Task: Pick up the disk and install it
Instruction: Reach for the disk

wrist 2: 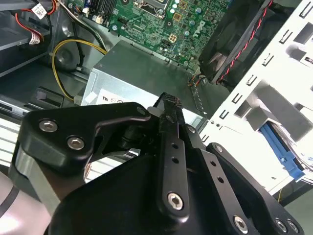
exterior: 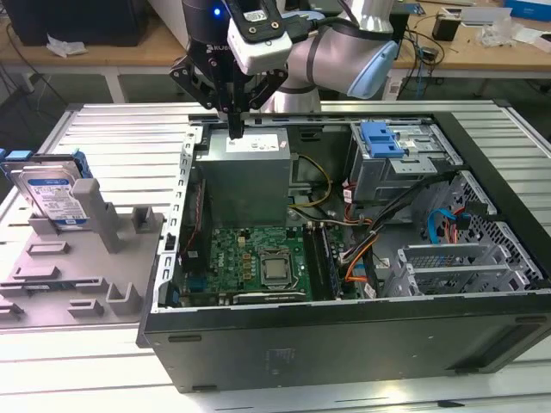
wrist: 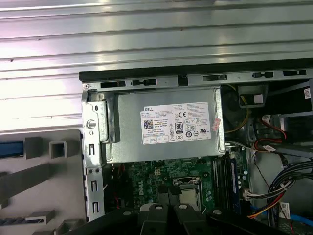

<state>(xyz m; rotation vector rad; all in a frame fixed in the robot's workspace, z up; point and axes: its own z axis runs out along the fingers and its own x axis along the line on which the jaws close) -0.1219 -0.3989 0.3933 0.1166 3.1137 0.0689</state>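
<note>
Exterior view: end effector (exterior: 234, 127) clenched empty above the power supply (exterior: 250, 176), disk (exterior: 53, 196) standing well apart in a grey holder (exterior: 105, 225).

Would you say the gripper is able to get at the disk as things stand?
Probably yes: the disk stands upright in its grey holder outside the case, top uncovered, and nothing stands between it and the gripper above the power supply.

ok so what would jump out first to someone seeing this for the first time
The open computer case sits in the middle of the exterior view, with its green motherboard exposed. The black gripper hangs just above the grey power supply inside the case, holding nothing. Outside the case, at the exterior view's left, the disk stands upright in a grey holder.
</note>
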